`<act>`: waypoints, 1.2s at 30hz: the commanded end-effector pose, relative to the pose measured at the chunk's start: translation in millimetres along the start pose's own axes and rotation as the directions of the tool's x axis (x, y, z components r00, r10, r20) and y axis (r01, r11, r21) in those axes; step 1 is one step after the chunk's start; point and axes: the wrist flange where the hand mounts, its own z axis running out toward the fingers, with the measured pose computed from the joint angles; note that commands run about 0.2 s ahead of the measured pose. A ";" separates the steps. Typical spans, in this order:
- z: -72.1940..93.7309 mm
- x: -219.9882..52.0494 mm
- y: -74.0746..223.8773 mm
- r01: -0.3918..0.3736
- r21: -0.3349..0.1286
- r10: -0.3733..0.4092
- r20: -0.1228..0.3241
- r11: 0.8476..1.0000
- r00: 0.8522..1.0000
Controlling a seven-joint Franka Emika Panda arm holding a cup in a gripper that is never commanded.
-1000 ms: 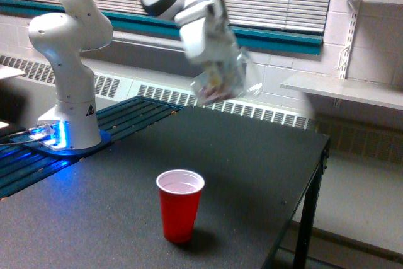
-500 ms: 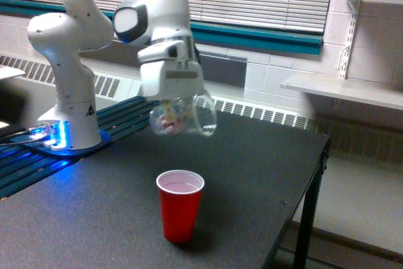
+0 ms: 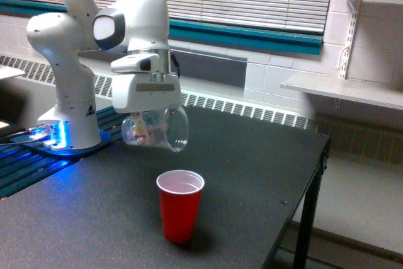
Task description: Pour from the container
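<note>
Since the earlier frames the clear see-through plastic cup (image 3: 155, 129) has travelled toward the exterior view's left and dropped lower. It hangs tipped on its side, mouth toward the exterior view's right, with small pink and pale pieces inside. The white arm's gripper (image 3: 148, 113) clasps it from the side. The opaque red plastic cup (image 3: 180, 205) stands upright on the dark table (image 3: 252, 174), at about five o'clock from the clear one and apart from it.

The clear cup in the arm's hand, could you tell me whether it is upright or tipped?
Tipped: the clear cup lies nearly sideways, mouth toward the exterior view's right.
</note>
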 end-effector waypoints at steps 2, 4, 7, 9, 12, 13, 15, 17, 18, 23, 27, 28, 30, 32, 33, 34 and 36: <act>13.4 -8.3 -0.1 0.059 -0.024 -0.058 0.041 0.998 0.998; 15.9 -8.8 -2.2 0.070 -0.027 -0.069 0.048 0.997 0.996; 19.5 -8.6 -5.3 0.087 -0.032 -0.085 0.059 0.996 0.995; 21.3 -7.3 -6.9 0.093 -0.034 -0.090 0.066 0.995 0.994; 23.5 -3.8 -7.6 0.104 -0.045 -0.101 0.071 0.994 0.992; 24.1 -2.4 -7.8 0.106 -0.048 -0.102 0.071 0.993 0.992; 24.9 0.5 -8.2 0.107 -0.051 -0.103 0.070 0.993 0.992; 25.8 3.7 -7.3 0.108 -0.058 -0.104 0.069 0.992 0.992; 26.1 5.2 -7.0 0.107 -0.059 -0.103 0.068 0.992 0.992; 28.5 9.9 -2.9 0.102 -0.072 -0.097 0.071 0.992 0.993; 31.0 10.4 1.6 0.109 -0.088 -0.102 0.083 0.990 0.991; 31.7 10.3 2.9 0.111 -0.094 -0.103 0.087 0.989 0.991; 32.6 10.2 4.5 0.115 -0.103 -0.106 0.094 0.988 0.990; 32.8 11.2 5.7 0.122 -0.109 -0.111 0.097 0.987 0.989; 32.6 12.1 5.6 0.124 -0.110 -0.114 0.097 0.986 0.989; 32.4 13.2 5.6 0.126 -0.110 -0.115 0.098 0.986 0.988; 31.6 16.3 5.6 0.125 -0.112 -0.115 0.096 0.986 0.989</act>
